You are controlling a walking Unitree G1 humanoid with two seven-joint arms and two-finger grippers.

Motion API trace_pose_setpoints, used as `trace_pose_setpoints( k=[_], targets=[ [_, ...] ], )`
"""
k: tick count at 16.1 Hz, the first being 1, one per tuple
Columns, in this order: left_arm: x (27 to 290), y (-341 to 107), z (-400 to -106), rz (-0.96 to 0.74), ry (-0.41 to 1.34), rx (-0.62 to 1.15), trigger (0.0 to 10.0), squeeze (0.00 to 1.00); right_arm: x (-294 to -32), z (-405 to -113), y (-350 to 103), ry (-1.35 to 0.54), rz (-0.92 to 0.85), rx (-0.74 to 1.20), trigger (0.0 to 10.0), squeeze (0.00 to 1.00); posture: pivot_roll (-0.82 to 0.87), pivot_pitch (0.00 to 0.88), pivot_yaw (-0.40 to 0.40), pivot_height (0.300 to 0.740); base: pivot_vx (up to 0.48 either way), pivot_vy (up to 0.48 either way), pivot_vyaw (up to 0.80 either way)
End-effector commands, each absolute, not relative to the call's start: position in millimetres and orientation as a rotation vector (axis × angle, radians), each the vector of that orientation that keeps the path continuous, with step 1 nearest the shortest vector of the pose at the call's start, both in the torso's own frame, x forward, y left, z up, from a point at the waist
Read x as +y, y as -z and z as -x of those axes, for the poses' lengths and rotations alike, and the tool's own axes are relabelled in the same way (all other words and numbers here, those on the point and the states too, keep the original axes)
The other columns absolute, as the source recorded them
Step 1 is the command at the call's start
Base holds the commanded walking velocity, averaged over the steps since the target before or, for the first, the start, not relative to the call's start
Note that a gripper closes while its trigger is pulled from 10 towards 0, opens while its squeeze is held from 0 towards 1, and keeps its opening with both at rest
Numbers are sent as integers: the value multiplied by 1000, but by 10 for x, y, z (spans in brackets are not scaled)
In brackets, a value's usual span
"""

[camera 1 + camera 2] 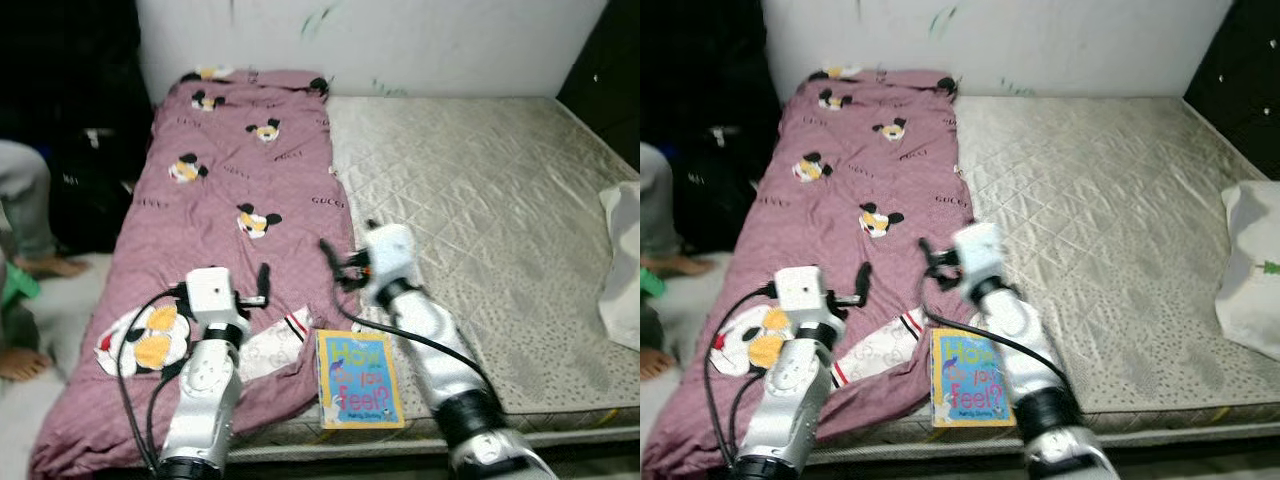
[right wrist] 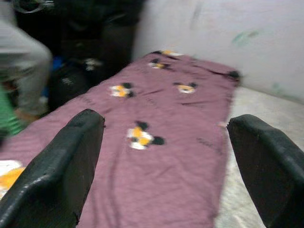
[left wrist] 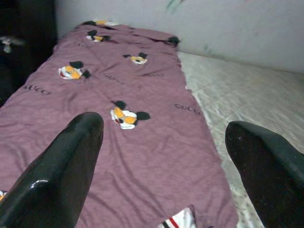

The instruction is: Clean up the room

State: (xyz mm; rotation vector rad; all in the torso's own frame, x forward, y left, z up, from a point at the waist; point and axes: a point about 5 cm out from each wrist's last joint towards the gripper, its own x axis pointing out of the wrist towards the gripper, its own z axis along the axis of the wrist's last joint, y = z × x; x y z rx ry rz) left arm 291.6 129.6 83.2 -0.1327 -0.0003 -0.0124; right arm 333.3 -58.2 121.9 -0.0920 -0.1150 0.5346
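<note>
1. Far left: a person's leg and bare feet [image 1: 28, 265] stand on the floor beside the bed, next to a dark bag [image 1: 85, 190]. This strip borders the bed's left edge.
2. A mauve blanket [image 1: 230, 170] printed with cartoon mouse heads covers the left side of the mattress, running from the white wall [image 1: 400, 40] to the near edge, where it droops over the side. Its right edge runs roughly down the middle of the bed.
3. The left gripper [image 1: 262, 283] hovers over the near part of the blanket. In the left wrist view its fingers [image 3: 61, 166] stand wide apart with nothing between them; only blanket lies ahead of them.
4. A white garment with red and dark stripes [image 1: 275, 345] lies on the blanket near the bed's front edge, just right of the left arm.
5. A children's book with a blue and yellow cover [image 1: 358, 380] lies flat at the front edge of the mattress, between the two arms and closer to the camera than both grippers. Neither gripper touches it.
6. The right gripper [image 1: 335, 258] sits over the blanket's right edge, pointing forward and slightly left. In the right wrist view its fingers [image 2: 66, 171] are spread wide and hold nothing.
7. Right of the blanket, the quilted grey mattress [image 1: 480, 200] lies bare and offers open room.
8. Far right: a white pillow [image 1: 1252, 265] rests at the mattress's right edge.
</note>
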Motion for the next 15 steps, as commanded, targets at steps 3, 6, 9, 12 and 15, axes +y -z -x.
trace_pose_setpoints(
  k=[3, 6, 9, 12, 15],
  targets=[
    [1436, -920, -2937, 105, -14, -39, 10000, 0, -427, -3329, -1265, -574, 92, -126, 10000, 0, 134, 67, -87, 740, 0, 0, 0],
    [1358, -820, -2845, 139, -7, 3, 10000, 0, -666, -3210, -1082, -492, 93, -106, 10000, 0, 81, 50, 0, 740, 0, 0, 0],
    [1261, -767, -2887, 133, 57, 45, 10000, 0, -797, -3222, -1015, -413, 92, -93, 10000, 0, 81, 5, 61, 740, 0, 0, 0],
    [1385, -1029, -3059, 85, 93, -37, 10000, 0, -803, -3372, -1185, -349, 65, -132, 10000, 0, 90, 27, 62, 740, 0, 0, 0],
    [1452, -948, -3049, 100, 43, -13, 10000, 0, -895, -3356, -1107, -342, 94, -110, 10000, 0, 69, 43, 11, 740, 0, 0, 0]
  ],
)
